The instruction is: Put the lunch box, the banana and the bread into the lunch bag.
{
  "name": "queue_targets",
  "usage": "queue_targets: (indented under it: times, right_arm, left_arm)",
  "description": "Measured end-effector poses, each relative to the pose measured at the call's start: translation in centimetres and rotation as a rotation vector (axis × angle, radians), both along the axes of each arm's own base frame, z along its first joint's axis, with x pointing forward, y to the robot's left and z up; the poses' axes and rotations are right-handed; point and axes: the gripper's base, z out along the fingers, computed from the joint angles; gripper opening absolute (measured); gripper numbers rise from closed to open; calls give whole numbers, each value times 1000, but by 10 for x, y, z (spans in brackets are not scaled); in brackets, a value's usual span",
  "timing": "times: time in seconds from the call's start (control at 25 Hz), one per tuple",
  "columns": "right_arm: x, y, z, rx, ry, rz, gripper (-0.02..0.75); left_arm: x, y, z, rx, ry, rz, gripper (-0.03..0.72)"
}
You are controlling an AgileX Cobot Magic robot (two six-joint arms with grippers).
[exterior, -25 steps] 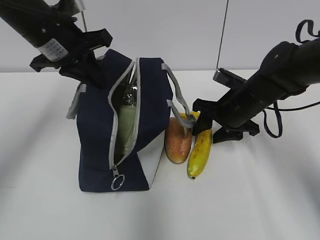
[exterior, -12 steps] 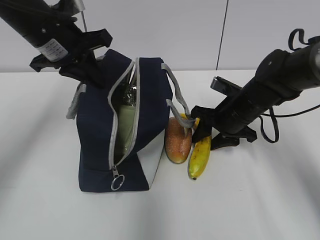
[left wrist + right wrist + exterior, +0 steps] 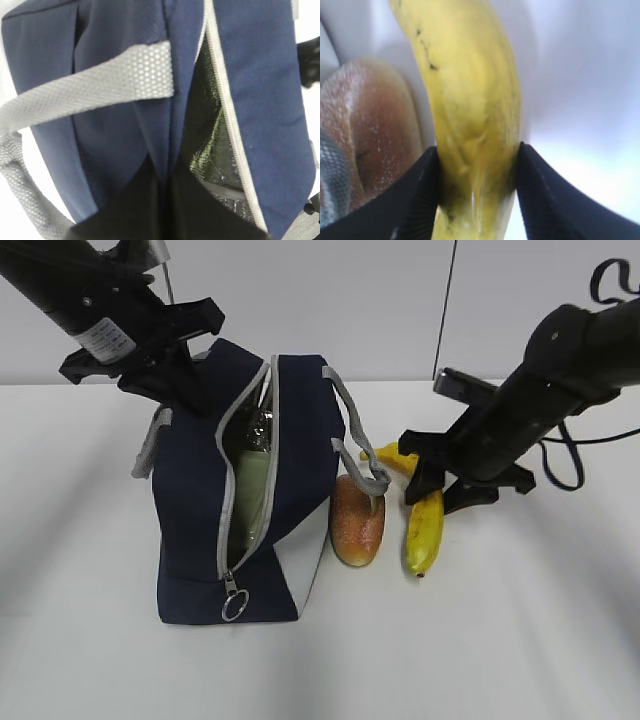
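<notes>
**Banana gripped, bag held open**

White table [image 3: 520, 640], plain grey-white wall behind. The bag [image 3: 190, 500] stood left of centre, zipper undone, mouth gaping along the top and front. The left gripper [image 3: 170, 360] was at the bag's upper left edge, jaws pressed together; the left wrist view showed the dark jaw base against navy fabric, with a grey handle and the open mouth's silvery lining, so it looked pinched on the bag's rim, holding it open. A pale green lid showed inside the opening: the box [image 3: 252, 502] was in, judged done.

The bread [image 3: 357, 522] lay on the table touching the bag's white side, under a grey handle [image 3: 352, 430]. The banana [image 3: 424, 520] was just right of the bread, clamped near its middle by the right gripper [image 3: 440, 488]; in the right wrist view both pads [image 3: 422, 192] pressed its sides. Its lower tip looked near or at the table; lifted or not, could not tell.

Step in hand: banana. Next called for a lift clear of the bread, a carry left over the handle, then a lowering into the gap beside the box. Bread was left for last.
</notes>
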Motion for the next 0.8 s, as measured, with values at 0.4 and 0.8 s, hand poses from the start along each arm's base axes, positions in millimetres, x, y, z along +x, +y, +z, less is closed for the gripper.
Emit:
queue_targets:
  times: [0.4, 0.8]
  right_arm:
    - [-1, -46, 106, -3, -222, -93, 340]
    - [-18, 39, 158, 503, -301, 71, 339]
  left_arm:
    - [0, 0, 0, 1, 3, -1, -3]
    - [0, 0, 0, 1, 2, -1, -3]
